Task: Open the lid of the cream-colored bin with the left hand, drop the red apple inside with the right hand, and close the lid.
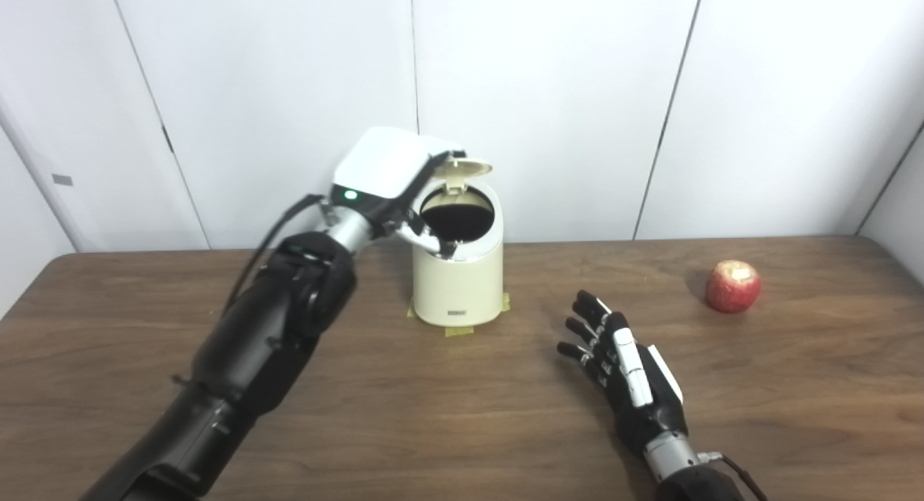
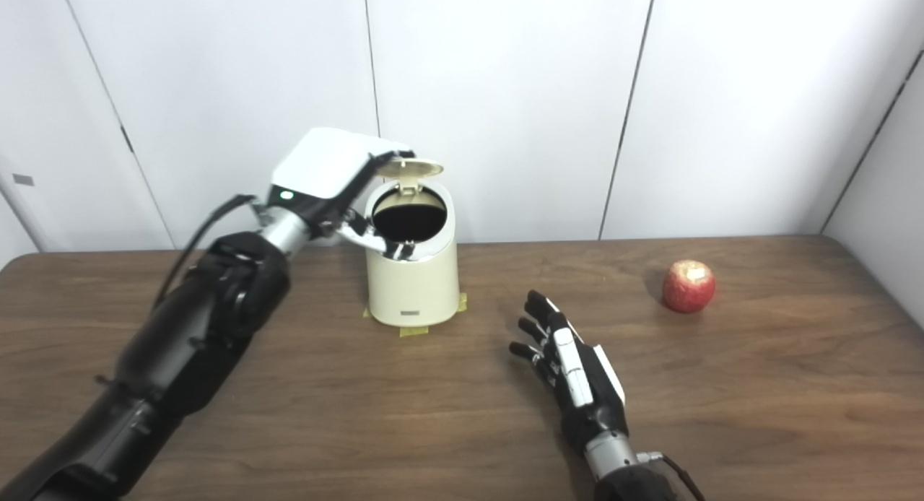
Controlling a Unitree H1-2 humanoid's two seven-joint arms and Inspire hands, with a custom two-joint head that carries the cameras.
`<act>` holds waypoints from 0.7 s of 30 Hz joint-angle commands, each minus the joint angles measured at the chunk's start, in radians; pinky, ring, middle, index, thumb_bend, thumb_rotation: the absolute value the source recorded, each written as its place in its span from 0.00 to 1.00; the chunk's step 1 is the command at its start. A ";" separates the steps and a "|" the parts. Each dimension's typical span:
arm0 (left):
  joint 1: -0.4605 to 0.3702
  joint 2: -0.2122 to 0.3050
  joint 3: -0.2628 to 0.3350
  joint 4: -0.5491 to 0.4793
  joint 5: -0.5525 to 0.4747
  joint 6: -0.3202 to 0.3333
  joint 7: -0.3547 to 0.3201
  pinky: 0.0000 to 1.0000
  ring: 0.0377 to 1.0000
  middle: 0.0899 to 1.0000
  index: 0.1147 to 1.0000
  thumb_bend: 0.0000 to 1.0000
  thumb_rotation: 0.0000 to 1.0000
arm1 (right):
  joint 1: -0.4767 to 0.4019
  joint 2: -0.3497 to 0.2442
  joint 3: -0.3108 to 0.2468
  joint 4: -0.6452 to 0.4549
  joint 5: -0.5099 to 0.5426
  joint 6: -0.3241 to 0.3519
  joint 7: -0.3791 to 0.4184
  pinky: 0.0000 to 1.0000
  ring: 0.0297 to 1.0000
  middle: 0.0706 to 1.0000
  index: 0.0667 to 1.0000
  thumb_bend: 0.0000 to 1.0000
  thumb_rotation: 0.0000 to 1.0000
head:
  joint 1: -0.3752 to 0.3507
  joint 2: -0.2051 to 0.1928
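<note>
Lid (image 1: pixel 465 168) stands tipped up, left hand (image 1: pixel 390 190) propping it with fingers (image 1: pixel 437 242) at the bin (image 1: pixel 457 284) rim, while the right hand (image 1: pixel 624 364) rests released, apple (image 1: pixel 733 286) far right on the bench (image 1: pixel 462 414).

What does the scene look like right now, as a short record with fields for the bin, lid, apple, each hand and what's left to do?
bin: cream-colored bin upright on the table, taped at its base
lid: lid tipped up and back, opening exposed
apple: red apple on the table, far right, apart from both hands
left hand: left hand raised at the bin's rim, fingers by the lid
right hand: right hand open, low over the table between bin and apple, holding nothing
remaining: pick up apple, drop it in, close lid
</note>
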 commanded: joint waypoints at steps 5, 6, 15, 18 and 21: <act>0.035 -0.001 0.102 -0.128 -0.064 0.016 0.021 0.70 0.78 0.78 0.75 0.77 0.12 | 0.041 0.007 0.010 0.051 0.005 0.070 0.002 0.78 0.90 0.92 0.89 0.57 0.90 | -0.005 0.001; 0.058 -0.003 0.116 -0.143 -0.071 0.018 0.032 0.68 0.77 0.77 0.74 0.74 0.13 | 0.041 0.006 0.010 0.051 0.005 0.070 0.003 0.78 0.90 0.92 0.89 0.56 0.90 | -0.003 -0.001; 0.248 -0.070 0.287 -0.237 -0.304 0.058 0.038 0.68 0.74 0.72 0.72 0.61 0.12 | 0.042 0.000 0.006 0.052 0.012 0.064 0.008 0.77 0.91 0.93 0.89 0.55 0.91 | -0.005 0.003; 0.305 -0.084 0.324 -0.247 -0.366 0.069 0.038 0.68 0.74 0.73 0.73 0.55 0.12 | 0.041 -0.002 0.000 0.054 0.021 0.061 0.009 0.77 0.90 0.92 0.88 0.55 0.90 | -0.003 0.003; 0.360 -0.102 0.355 -0.250 -0.434 0.078 0.048 0.63 0.72 0.73 0.74 0.52 0.19 | 0.042 -0.003 -0.007 0.055 0.034 0.061 0.013 0.76 0.90 0.92 0.88 0.55 0.89 | 0.000 0.002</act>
